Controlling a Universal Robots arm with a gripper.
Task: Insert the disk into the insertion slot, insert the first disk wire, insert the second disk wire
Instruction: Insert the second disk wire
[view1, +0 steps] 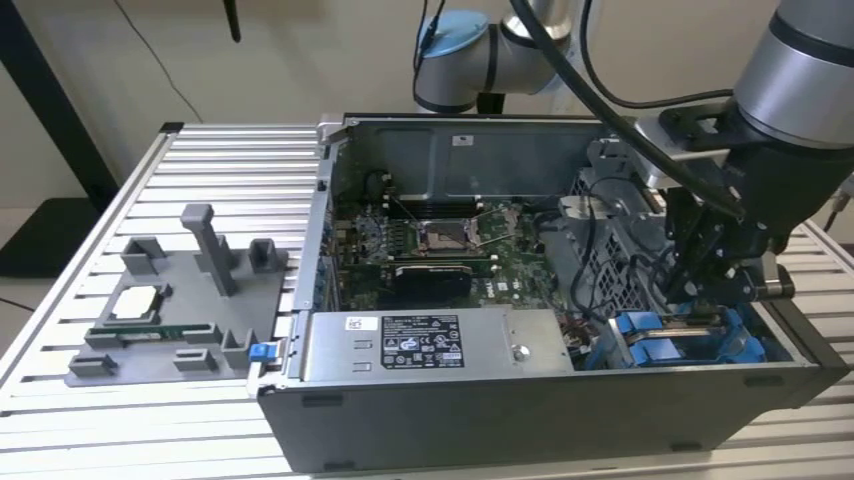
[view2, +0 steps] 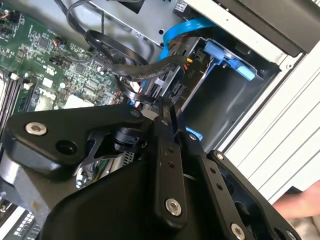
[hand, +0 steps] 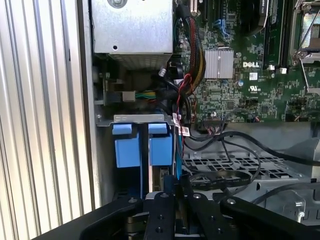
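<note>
At the corner of the open grey computer case (view1: 534, 420) nearest the exterior view's right, the black two-finger gripper (view1: 714, 290) hangs over the drive cage, down among the bright blue plastic carriers (view1: 667, 340). The flat silver-grey disk itself is hard to make out; blue carrier tabs (hand: 140, 145) sit side by side in the narrow grey metal insertion slot (hand: 137, 120) in the first wrist view, so the disk looks already seated there, though I cannot confirm how deep. In the second wrist view the fingers (view2: 167, 150) stand close together at a black flat cable (view2: 145, 70) and its connector near the blue carrier end (view2: 225, 55); whether they actually pinch the cable is not clear, so I cannot tell the grip for certain.

The risks come from crowding. A bundle of black, red and yellow wires (hand: 187, 75) runs just beside the cage, and a looped black cable (hand: 225, 150) lies across the perforated grey cage top (hand: 240, 165); the fingers could snag either and drag it. A connector presented tilted to its port would likely jam or bend pins. Pressing hard with the carrier not fully home could shift it in the slot. The green motherboard (view1: 427, 240) is near, so a sideways slip could scrape its components. The silver power-supply box with a black label (view1: 427, 345) is just beside the cage, leaving little room to correct.
</note>
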